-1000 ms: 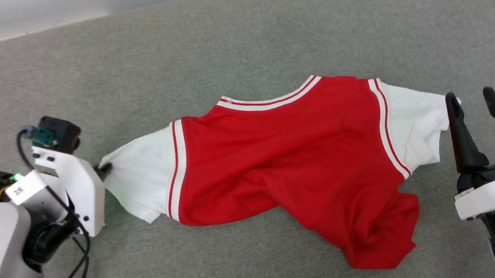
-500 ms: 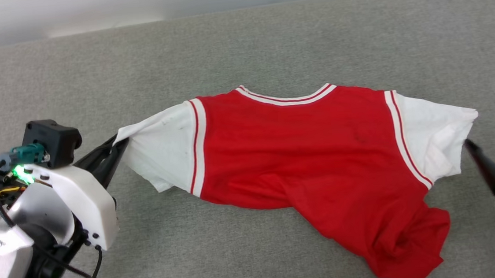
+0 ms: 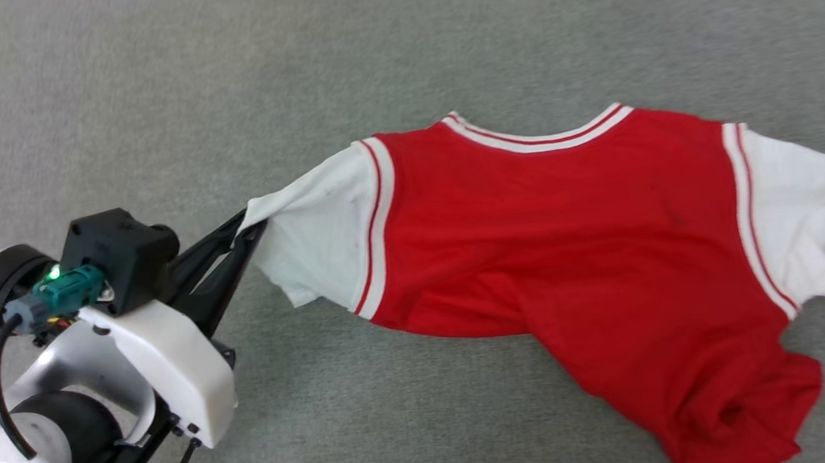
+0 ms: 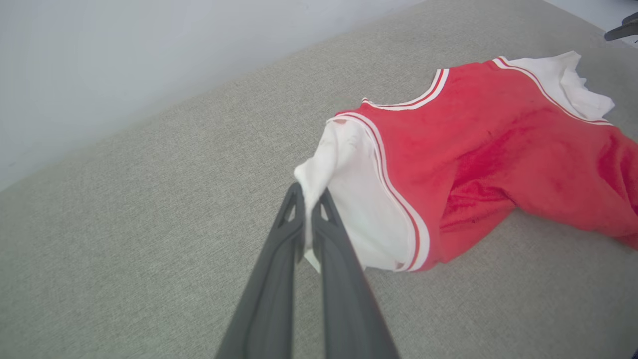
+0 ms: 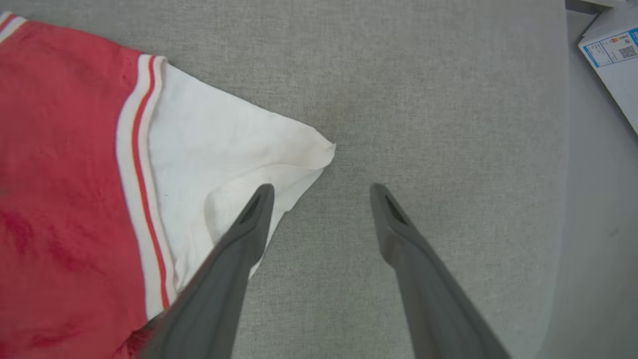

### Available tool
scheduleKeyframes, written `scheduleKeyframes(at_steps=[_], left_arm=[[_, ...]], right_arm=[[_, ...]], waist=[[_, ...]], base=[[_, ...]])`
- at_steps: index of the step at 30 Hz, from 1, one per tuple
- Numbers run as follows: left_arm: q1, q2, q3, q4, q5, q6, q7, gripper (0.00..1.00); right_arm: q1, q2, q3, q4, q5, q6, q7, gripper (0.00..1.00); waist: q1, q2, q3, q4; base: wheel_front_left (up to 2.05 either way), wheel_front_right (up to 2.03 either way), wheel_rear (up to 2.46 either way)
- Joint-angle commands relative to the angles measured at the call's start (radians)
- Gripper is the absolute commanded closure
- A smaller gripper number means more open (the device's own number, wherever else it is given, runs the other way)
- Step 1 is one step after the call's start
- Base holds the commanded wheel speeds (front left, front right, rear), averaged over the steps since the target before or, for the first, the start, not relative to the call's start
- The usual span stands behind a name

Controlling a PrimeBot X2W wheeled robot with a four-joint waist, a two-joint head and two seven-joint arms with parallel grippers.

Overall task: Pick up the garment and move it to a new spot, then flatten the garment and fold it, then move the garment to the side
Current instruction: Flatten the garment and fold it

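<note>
Your left gripper (image 4: 309, 197) clamps one white sleeve (image 4: 354, 204) of the red jersey T-shirt (image 3: 530, 229); right gripper (image 5: 321, 189), open, empty, sits just beside the opposite sleeve tip (image 5: 316, 149).

Left claw (image 4: 309, 192) reaches forward, fingers pinched together; right claw (image 5: 321, 189) stands spread wide.

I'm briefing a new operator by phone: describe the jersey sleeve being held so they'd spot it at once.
On the grey fabric surface lies a red jersey with white sleeves. The held sleeve is on the robot's left, its tip pinched in the shut left tool; the other sleeve lies loose by the open right tool.
</note>
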Motion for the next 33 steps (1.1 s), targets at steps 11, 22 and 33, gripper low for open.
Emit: scheduleKeyframes(at_steps=[11, 22, 33], left_arm=[[-0.075, -0.067, -0.069, -0.033, 0.038, -0.016, -0.015, 1.00], [-0.057, -0.071, -0.072, 0.000, 0.036, -0.006, -0.033, 1.00], [0.003, -0.050, -0.006, 0.066, 0.031, 0.028, -0.116, 1.00]], right_arm=[[-0.036, 0.012, -0.012, 0.207, -0.062, 0.000, 0.042, 0.00], [0.043, 0.009, 0.091, 0.261, 0.024, 0.001, 0.031, 1.00], [-0.023, -0.054, 0.097, 0.193, 0.067, 0.000, -0.159, 1.00]], waist=[[-0.0001, -0.0001, 0.086, 0.092], [-0.0001, -0.0001, 0.075, 0.096], [-0.0001, -0.0001, -0.103, 0.033]], base=[[0.00, 0.00, 0.00], [0.00, 0.00, 0.00], [0.00, 0.00, 0.00]])
